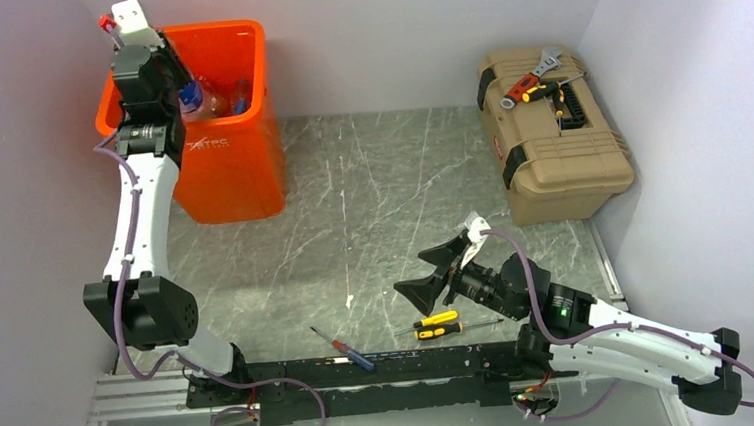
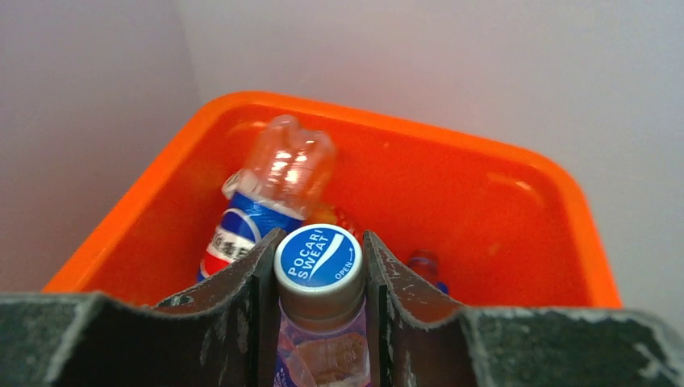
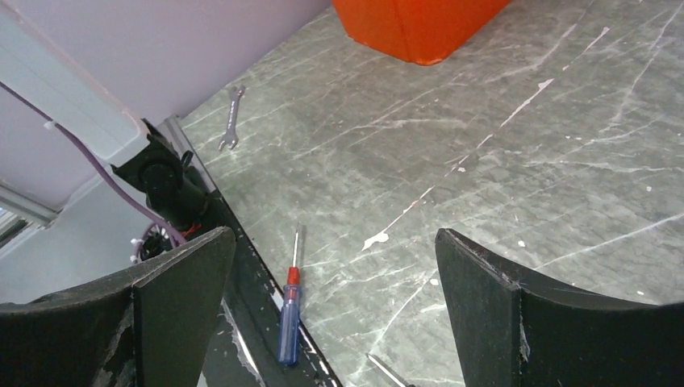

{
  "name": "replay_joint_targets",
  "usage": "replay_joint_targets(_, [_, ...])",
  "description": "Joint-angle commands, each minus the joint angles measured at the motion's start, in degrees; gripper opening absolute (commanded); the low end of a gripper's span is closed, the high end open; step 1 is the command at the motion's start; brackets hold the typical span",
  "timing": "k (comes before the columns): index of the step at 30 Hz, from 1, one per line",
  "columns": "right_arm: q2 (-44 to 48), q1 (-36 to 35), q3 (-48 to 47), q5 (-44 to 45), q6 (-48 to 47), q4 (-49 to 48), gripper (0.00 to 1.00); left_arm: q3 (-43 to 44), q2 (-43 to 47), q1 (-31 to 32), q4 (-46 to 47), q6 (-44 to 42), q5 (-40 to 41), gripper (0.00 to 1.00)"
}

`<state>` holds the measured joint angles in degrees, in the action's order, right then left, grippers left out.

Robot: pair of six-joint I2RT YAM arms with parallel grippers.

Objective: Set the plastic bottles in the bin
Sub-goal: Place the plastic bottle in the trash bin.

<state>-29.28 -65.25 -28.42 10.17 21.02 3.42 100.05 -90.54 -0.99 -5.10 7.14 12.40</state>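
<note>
Orange bin [image 1: 240, 172] back left, tan toolbox [image 1: 560, 160] right, screwdrivers [image 1: 437, 325] near rail [image 1: 414, 366]

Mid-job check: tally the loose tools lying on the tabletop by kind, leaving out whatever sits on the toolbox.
Yellow-handled screwdrivers: 2
Blue-and-red screwdriver: 1
Small wrench: 1
Total: 4

One bin [image 1: 232, 133], one toolbox [image 1: 559, 155], three loose screwdrivers [image 1: 343, 349], at least three bottles [image 2: 278, 173]
</note>
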Motion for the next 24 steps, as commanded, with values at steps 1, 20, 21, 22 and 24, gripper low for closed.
replay_joint_targets(1, [0.04,-0.22,-3.42,2.61,-1.44,0.07,1.0,0.84,2.47,-0.95,-4.06,0.0,3.65,0.17])
replay_joint_targets(20, [-1.87,-0.22,-12.7,12.1,-6.43,6.52,1.0,5.38,18.67,13.97,-22.02,1.94,-7.74,0.99])
replay_joint_targets(21, [-2.15,-0.22,-13.14,12.99,-6.58,6.82,1.0,6.39,18.9,16.62,-24.76,0.99,-7.65,1.0])
replay_joint_targets(22, [-2.38,-0.22,-13.49,13.7,-6.58,7.24,1.0,7.28,18.99,19.39,-26.94,0.42,-6.37,0.99])
replay_joint_targets(24, [-2.89,-0.22,-14.4,15.95,-6.68,7.82,1.0,7.52,19.12,25.46,-30.21,-0.91,-4.21,0.99])
